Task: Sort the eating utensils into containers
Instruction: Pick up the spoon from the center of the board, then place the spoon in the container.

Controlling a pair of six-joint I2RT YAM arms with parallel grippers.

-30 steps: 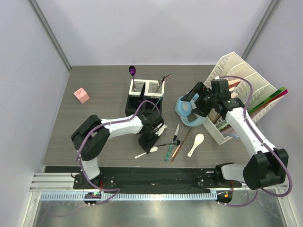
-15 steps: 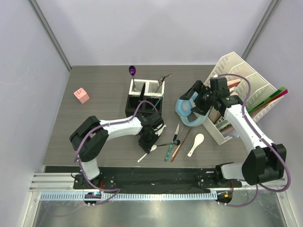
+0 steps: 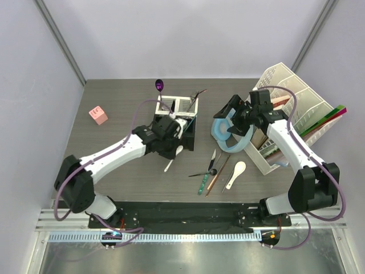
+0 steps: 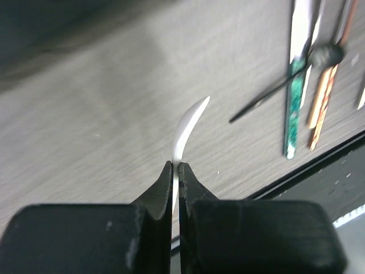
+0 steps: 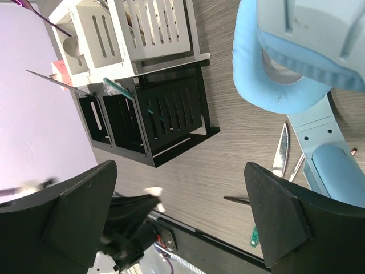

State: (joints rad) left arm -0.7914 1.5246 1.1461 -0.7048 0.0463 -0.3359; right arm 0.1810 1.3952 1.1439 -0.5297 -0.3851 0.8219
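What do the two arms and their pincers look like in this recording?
Both the left arm and right arm have white tubular links joined by bulky black joints, with a thin purple cable looping along each. The left pincer and right pincer have matte black, blocky fingers tapering to wedge tips. No markings are visible.

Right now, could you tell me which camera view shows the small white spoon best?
Left wrist: the small white spoon sits central and close, edge-on, pinched in the left end effector. Top external shows its bowl and handle, but small; right wrist shows at most a blur.
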